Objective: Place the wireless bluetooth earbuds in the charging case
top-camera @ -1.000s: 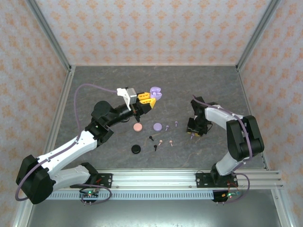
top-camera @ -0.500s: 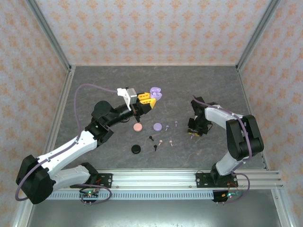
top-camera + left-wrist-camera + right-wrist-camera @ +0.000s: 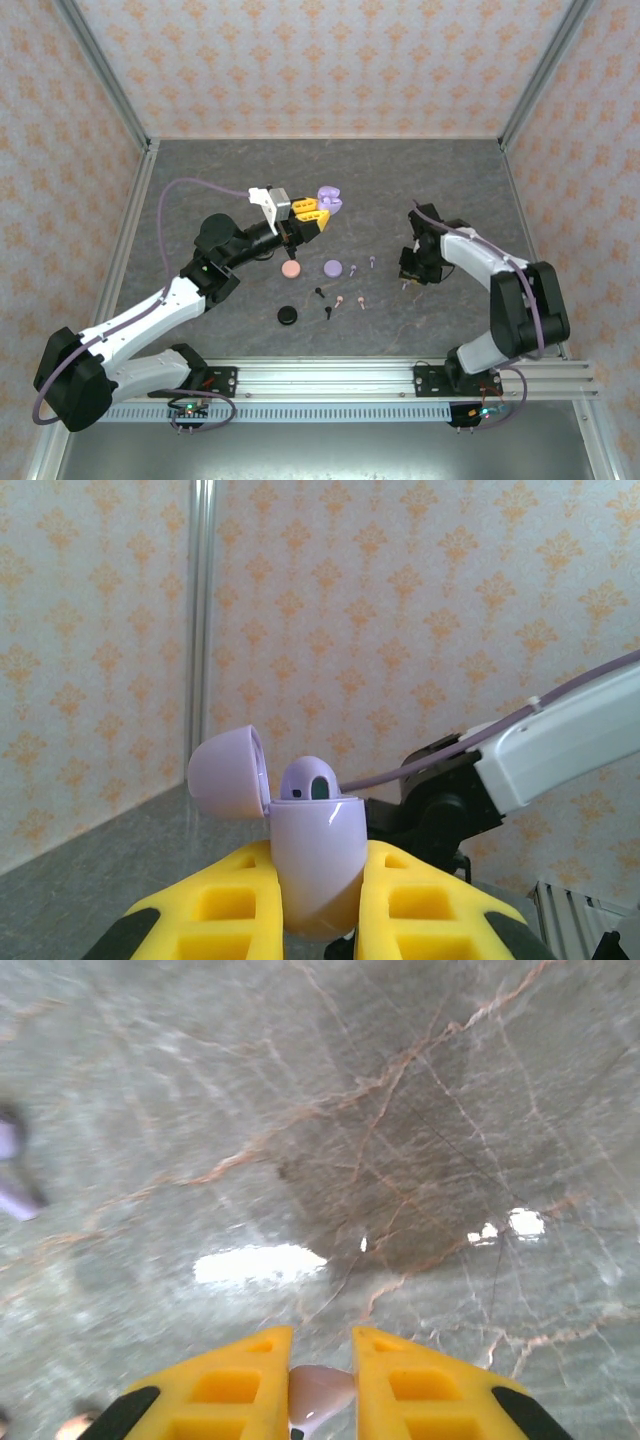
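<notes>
Overhead: left gripper [image 3: 308,213] clamped on open lilac case [image 3: 329,195]; loose earbuds [image 3: 340,300] on table [image 3: 200,170] between arms; right gripper [image 3: 405,278] low, near table.
Left wrist: seated earbud [image 3: 308,783] inside case.
Right wrist: fingers [image 3: 250,1380] pinched on pale earbud [image 3: 318,1392].

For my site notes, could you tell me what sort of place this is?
Probably an enclosed robot test cell: orange-patterned wallpaper walls, a grey marble-look tabletop, and two white-and-black arms bolted to a ribbed aluminium rail.
</notes>
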Tool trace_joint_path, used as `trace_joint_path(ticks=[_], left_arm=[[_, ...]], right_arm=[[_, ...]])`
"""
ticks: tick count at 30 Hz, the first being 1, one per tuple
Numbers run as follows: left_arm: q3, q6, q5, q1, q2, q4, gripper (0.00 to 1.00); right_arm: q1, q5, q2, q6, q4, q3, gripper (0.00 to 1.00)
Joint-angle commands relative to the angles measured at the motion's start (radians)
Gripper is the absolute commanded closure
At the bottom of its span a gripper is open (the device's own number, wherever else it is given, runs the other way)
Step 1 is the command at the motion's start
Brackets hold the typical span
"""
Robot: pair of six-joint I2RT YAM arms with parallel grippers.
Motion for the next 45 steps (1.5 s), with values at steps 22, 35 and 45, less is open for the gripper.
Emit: trace_joint_path(ticks=[22,35,45], left_arm=[[-0.003,-0.035,0.013,-0.011,0.127,0.14,1.0],[-0.001,-0.044,0.016,-0.011,0.146,0.15,1.0],[0.006,-0.045,0.015,-0.011,0.162,0.154,1.0]], right_arm=[[0.231,0.074,-0.158,0.031,-0.25,0.731,0.81],[0.36,0.08,-0.084,0.065,-0.199,0.881,0.81],[0.394,0.066,-0.068,0.074,-0.147,0.895,0.81]])
